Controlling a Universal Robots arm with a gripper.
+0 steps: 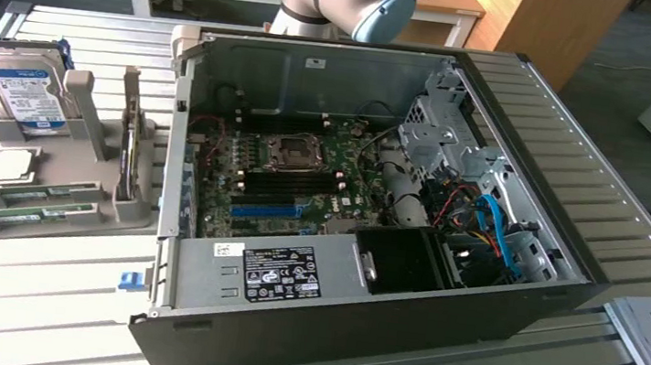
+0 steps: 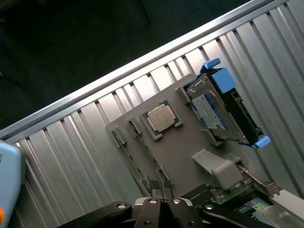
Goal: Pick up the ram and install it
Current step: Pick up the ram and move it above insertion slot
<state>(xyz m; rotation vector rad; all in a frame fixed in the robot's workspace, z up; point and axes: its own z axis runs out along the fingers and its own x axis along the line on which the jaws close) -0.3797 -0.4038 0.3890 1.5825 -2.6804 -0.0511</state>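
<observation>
Now we see the gripper (image 2: 160, 186) closed and empty, its fingertips pressed together above the gray holder (image 1: 127, 206); the ram (image 1: 17, 217) stands on edge in a holder slot beside a second green stick (image 1: 40, 196), below the hard drive (image 1: 26, 93) and outside the open computer case (image 1: 323, 320)

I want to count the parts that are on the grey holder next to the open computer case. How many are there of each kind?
Hard drive: 1
Processor chip: 1
Ram sticks: 2
Expansion card: 1
Total: 5
</observation>
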